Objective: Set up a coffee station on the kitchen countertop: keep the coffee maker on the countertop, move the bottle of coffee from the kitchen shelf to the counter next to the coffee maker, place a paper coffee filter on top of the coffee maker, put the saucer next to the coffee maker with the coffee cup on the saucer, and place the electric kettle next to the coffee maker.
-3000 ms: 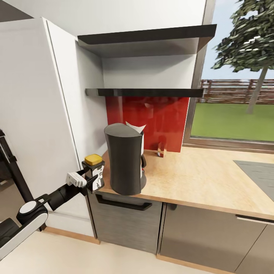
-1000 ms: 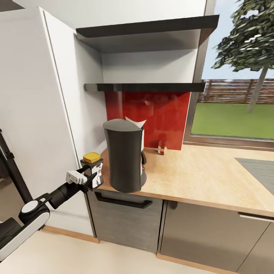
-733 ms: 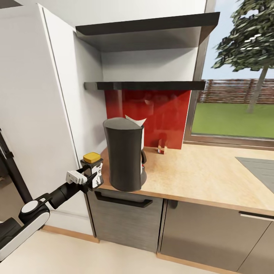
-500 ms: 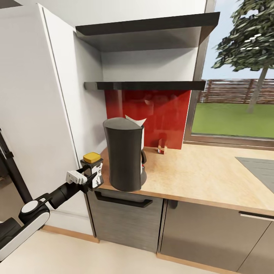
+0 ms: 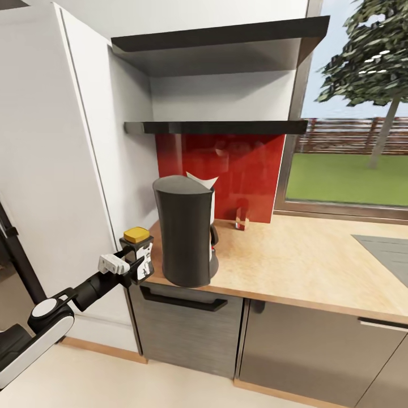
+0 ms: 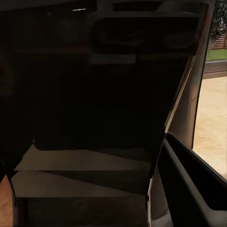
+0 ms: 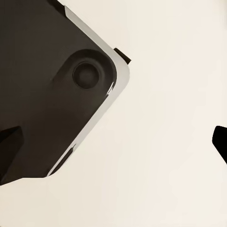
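My left gripper (image 5: 137,265) is shut on the bottle of coffee (image 5: 144,253), a dark jar with an amber lid and a white label. It holds the jar upright at the left end of the countertop (image 5: 294,260), close beside the coffee maker (image 5: 182,235). I cannot tell whether the jar rests on the wood. A white paper coffee filter (image 5: 202,181) sticks up from the coffee maker's top. The black kitchen shelf (image 5: 215,127) hangs above it. In the left wrist view the dark bottle (image 6: 94,94) sits right against the lens. My right gripper (image 7: 113,146) is open, over pale floor.
A tall white cabinet side (image 5: 62,170) stands just left of the counter end. A red backsplash (image 5: 243,164) with a small red-and-white object (image 5: 242,218) at its foot lies behind the machine. The grey sink (image 5: 385,249) is at far right. The robot's dark base (image 7: 47,85) is below.
The whole head view has shifted slightly, so the camera moved. My left gripper and the bottle keep the same place beside the coffee maker.
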